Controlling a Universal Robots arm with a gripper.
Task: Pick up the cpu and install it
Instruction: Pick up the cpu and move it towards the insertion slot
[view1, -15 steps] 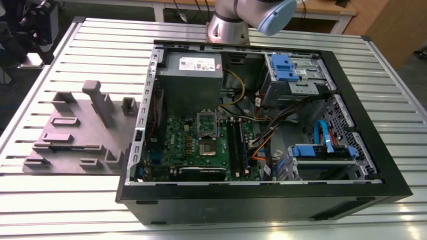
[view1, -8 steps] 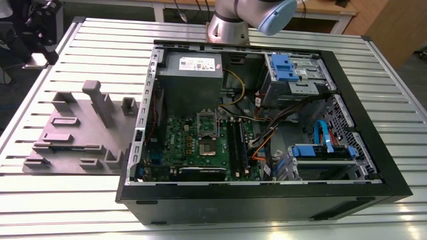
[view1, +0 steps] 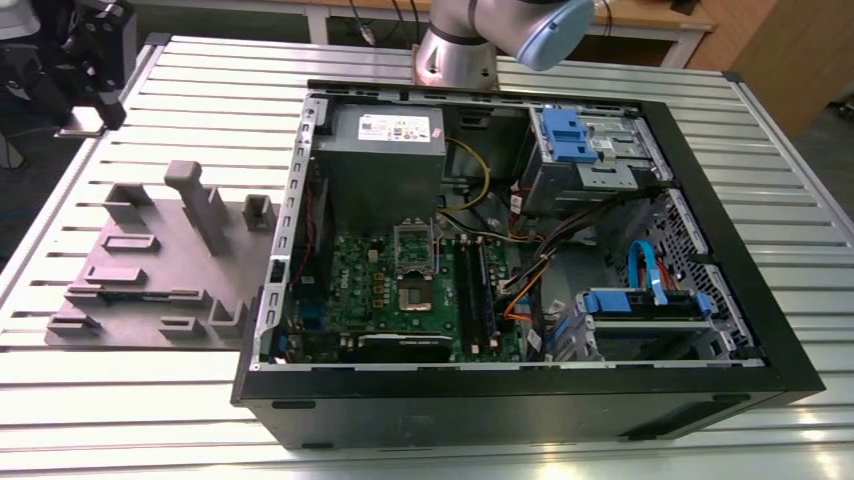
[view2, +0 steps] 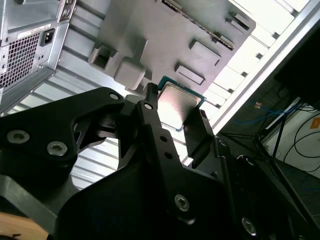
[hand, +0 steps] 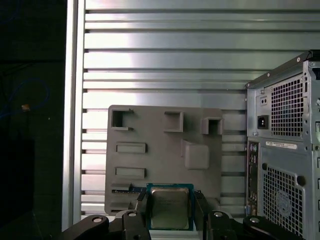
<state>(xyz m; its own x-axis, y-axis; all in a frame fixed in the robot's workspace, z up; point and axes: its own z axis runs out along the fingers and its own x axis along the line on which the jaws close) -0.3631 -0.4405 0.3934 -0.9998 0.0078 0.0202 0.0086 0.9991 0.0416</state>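
The gripper (hand: 170, 196) clamps the cpu (hand: 170, 209) by opposite edges between its fingers (hand: 200, 205), above the fixture tray (hand: 165, 150), beside the computer case (hand: 285, 150).

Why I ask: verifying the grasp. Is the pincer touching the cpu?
Touching: in the first wrist view the pincer clamps the cpu by both side edges.

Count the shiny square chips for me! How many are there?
1. The cpu sits pinched in the tool in the first wrist view, with the grey holder tray behind it. Another could be hidden inside the computer case.
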